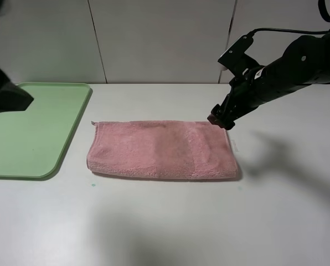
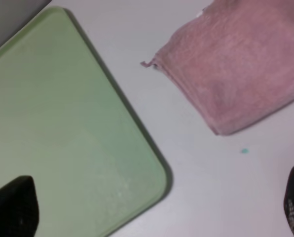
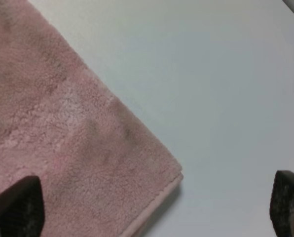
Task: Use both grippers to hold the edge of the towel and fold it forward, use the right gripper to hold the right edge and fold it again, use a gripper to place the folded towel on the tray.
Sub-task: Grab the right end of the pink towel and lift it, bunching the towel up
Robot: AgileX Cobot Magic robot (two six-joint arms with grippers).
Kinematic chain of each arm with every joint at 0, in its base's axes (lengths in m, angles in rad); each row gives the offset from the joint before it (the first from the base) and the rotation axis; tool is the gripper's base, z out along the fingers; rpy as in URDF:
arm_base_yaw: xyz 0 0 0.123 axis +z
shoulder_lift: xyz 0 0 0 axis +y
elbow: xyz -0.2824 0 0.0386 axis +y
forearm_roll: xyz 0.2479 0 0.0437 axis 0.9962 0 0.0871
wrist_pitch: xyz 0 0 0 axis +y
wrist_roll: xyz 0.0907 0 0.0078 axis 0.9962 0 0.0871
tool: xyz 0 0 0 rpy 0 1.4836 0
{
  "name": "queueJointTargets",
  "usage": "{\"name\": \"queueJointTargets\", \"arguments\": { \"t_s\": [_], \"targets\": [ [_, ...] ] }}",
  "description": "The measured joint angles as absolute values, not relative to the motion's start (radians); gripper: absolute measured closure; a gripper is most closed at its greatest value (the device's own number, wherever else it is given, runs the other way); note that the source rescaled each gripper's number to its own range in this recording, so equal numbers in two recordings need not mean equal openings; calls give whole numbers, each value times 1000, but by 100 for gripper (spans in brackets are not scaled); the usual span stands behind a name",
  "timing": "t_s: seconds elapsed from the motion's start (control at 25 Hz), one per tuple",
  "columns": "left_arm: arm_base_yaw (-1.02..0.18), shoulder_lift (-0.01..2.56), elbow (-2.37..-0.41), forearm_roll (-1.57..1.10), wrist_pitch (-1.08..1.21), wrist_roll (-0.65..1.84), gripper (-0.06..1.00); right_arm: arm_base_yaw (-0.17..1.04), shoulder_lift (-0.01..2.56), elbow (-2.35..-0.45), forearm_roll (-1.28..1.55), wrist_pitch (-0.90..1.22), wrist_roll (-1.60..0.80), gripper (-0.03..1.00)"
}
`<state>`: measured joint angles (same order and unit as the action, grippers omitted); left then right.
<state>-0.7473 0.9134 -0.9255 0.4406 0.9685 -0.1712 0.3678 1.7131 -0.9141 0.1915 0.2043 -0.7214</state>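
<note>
On the bench (image 1: 170,221) middle, the towel (image 1: 162,149) is laid flat, folded once. The right claw (image 1: 220,121) is held spread wide over its far right corner, ready for pinching the right edge (image 1: 230,149). The left claw (image 2: 152,212), spread too, is moving over the tray (image 1: 32,133).

matte black right arm (image 1: 303,61), thin black cable (image 1: 281,30) along it, black right hand (image 1: 219,120), dark textured fingertips (image 3: 289,202)

The tray (image 1: 37,127) runs off the left edge of the high view, where the left arm (image 1: 4,94) is only a dark blurred wedge. Both wrist views crop the towel (image 3: 63,148) and show only black fingertips (image 2: 14,207). A tiny teal speck (image 2: 244,150) is unidentifiable.
</note>
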Motion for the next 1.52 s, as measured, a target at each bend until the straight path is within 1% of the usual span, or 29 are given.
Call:
{"name": "queueJointTargets", "arguments": {
  "t_s": [0.4, 0.64, 0.92, 1.28, 1.52],
  "targets": [
    [-755, 479, -709, 419, 1061, -209, -5, 368, 1713, -914, 222, 204, -721, -3],
    [-755, 327, -610, 340, 1067, -209, -5, 368, 1713, -914, 226, 204, -721, -3],
    [-755, 270, -496, 242, 1067, -208, -5, 368, 1713, -914, 227, 204, -721, -3],
    [-755, 268, -491, 209, 1066, -200, -5, 368, 1713, -914, 230, 204, -721, -3],
    [-755, 268, -491, 235, 1065, -182, -5, 368, 1713, -914, 230, 204, -721, -3]
  ]
}}
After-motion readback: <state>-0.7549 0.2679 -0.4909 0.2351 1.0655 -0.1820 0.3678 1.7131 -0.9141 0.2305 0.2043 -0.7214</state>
